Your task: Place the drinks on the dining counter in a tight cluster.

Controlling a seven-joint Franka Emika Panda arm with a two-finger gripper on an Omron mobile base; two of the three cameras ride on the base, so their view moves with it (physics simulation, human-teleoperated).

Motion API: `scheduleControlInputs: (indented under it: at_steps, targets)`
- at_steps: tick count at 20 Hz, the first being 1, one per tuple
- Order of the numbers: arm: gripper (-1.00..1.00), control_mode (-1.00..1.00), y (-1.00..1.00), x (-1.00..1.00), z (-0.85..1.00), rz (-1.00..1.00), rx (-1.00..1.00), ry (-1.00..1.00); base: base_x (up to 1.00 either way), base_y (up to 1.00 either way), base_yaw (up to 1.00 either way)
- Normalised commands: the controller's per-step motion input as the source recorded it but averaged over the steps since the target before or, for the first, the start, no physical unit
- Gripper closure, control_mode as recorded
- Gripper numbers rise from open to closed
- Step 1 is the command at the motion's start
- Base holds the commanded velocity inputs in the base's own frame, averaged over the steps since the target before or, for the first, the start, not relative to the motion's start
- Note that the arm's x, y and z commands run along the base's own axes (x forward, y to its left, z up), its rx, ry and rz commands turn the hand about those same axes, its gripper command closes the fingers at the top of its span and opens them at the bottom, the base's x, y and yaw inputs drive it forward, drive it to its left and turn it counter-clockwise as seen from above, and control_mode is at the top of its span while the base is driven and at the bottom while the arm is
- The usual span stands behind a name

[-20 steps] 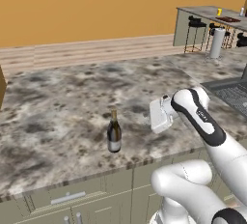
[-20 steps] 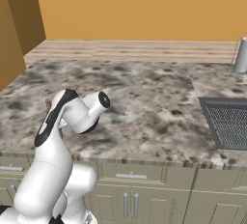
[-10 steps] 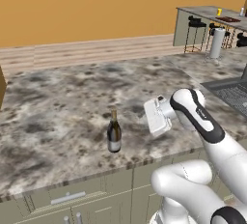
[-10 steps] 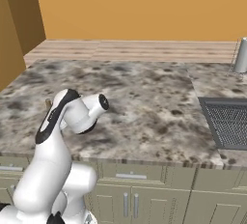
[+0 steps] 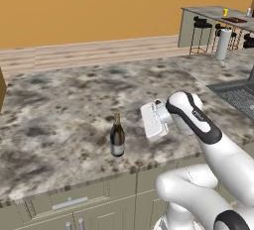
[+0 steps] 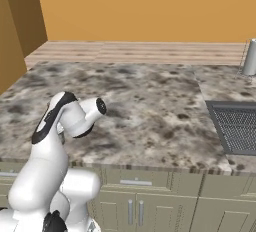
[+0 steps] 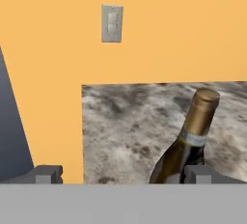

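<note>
A dark wine bottle (image 5: pixel 117 137) with a pale label stands upright on the marbled kitchen counter (image 5: pixel 64 105), near its front edge. My gripper (image 5: pixel 147 121) hovers just right of it at neck height and points toward it. In the hand view the bottle (image 7: pixel 192 143) leans at the right, its body in front of the right fingertip (image 7: pixel 198 173), while the gripper (image 7: pixel 121 175) stands open with nothing between its fingers. The dining counter (image 5: pixel 213 11) is far off at the top right, and a small pale bottle (image 5: pixel 249 12) stands on it.
Black bar stools (image 5: pixel 201 24) stand by the dining counter, with a yellow cup (image 5: pixel 224 12) on top. A grey metal cylinder (image 5: pixel 223 43) stands at the kitchen counter's far right corner. A dark grated panel (image 6: pixel 235 126) is set into the counter at the right. An orange wall runs behind.
The hand has moved left along the counter, closer to the wine bottle. The jaws stay open and the bottle has not moved.
</note>
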Motion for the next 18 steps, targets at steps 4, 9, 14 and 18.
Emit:
scheduleControlInputs:
  at_steps: [4, 9, 14, 18]
  targets:
    - [-1.0, -1.0, 0.16, 0.08, -0.11, 0.0, 0.02, 0.0, 0.0, 0.0, 0.0]
    - [-1.0, -1.0, 0.16, 0.09, -0.13, 0.0, 0.02, 0.0, 0.0, 0.0, 0.0]
    - [-1.0, -1.0, 0.08, 0.07, -0.08, 0.0, 0.02, 0.0, 0.0, 0.0, 0.0]
    - [-1.0, -1.0, 0.02, 0.09, -0.08, 0.0, 0.02, 0.0, 0.0, 0.0, 0.0]
